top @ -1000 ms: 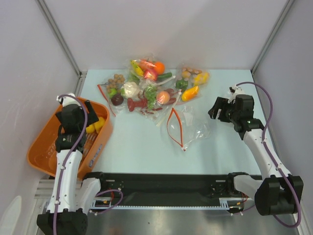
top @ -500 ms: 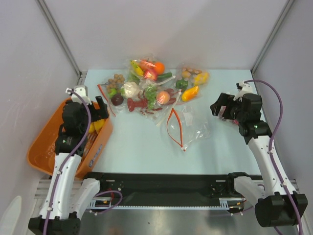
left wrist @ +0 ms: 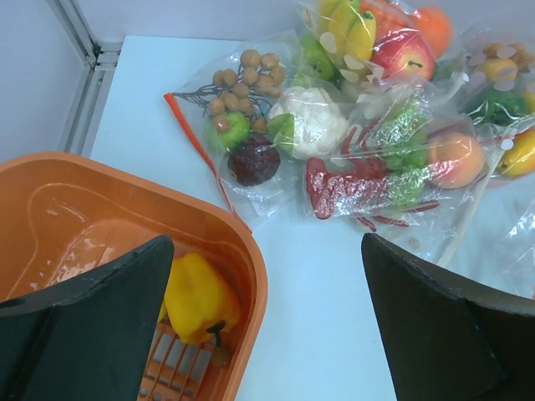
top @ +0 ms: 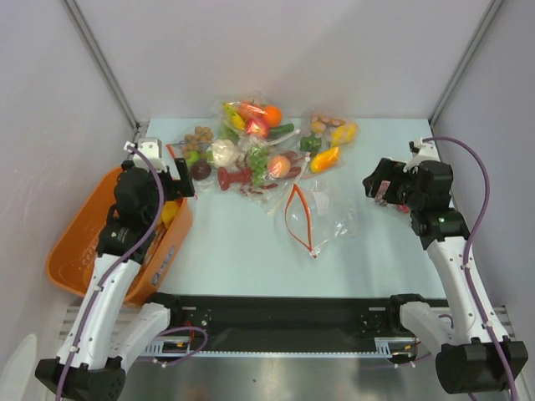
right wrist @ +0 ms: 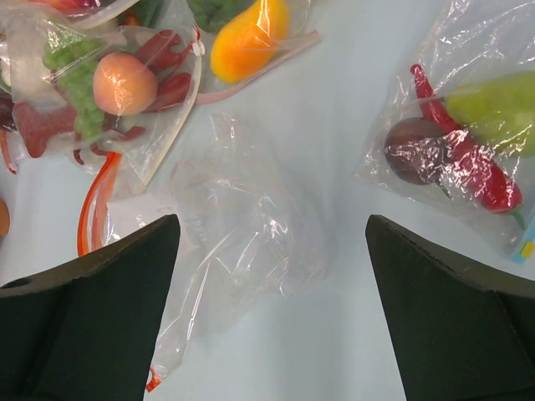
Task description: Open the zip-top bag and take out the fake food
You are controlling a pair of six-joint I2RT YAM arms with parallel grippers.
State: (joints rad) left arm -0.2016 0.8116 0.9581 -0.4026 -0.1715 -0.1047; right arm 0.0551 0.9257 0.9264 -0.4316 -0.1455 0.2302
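The zip-top bag (top: 324, 219) lies crumpled and empty mid-table, its orange-red zip strip (top: 297, 215) spread in an open loop. It also shows in the right wrist view (right wrist: 242, 242). A yellow toy pepper (left wrist: 196, 296) lies in the orange basket (left wrist: 100, 217), and shows in the top view (top: 170, 213). My left gripper (top: 171, 185) is open and empty over the basket's right rim (left wrist: 266, 242). My right gripper (top: 378, 185) is open and empty above the table, just right of the bag (right wrist: 272, 221).
A pile of filled clear bags (top: 251, 150) lies at the back: cauliflower, brown balls, peach, apple, orange. Another filled bag with a red chilli (right wrist: 456, 142) lies right of the empty one. The orange basket (top: 79, 242) stands at the left edge.
My left gripper has shifted slightly over the basket, toward the table's back and right. My right gripper has shifted slightly to the right. The bag has not moved.
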